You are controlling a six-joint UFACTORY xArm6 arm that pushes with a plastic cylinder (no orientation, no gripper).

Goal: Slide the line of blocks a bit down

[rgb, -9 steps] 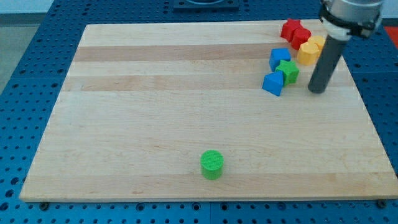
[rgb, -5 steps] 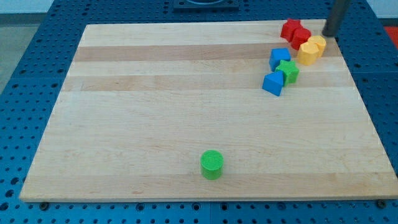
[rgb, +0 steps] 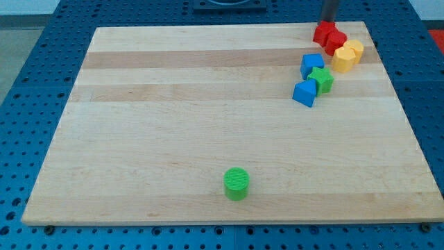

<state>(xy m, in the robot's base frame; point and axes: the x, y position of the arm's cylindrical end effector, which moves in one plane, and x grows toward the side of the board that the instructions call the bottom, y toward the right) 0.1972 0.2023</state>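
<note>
A cluster of blocks sits at the board's upper right. Two red blocks (rgb: 329, 35) lie nearest the top edge, a star-like one and another touching it. Two yellow blocks (rgb: 347, 55) lie just right and below them. A blue cube (rgb: 312, 65), a green star block (rgb: 320, 79) and a blue block (rgb: 304, 93) run down and to the left. My tip (rgb: 327, 23) is at the top edge of the board, directly above the red blocks, touching or almost touching them. A green cylinder (rgb: 236, 182) stands alone near the view's bottom.
The wooden board (rgb: 173, 125) lies on a blue perforated table (rgb: 28, 83). The cluster is close to the board's top and right edges.
My tip moved from right of the green star up past the yellow blocks, then left along the top edge to above the red blocks. The blocks have not moved.
</note>
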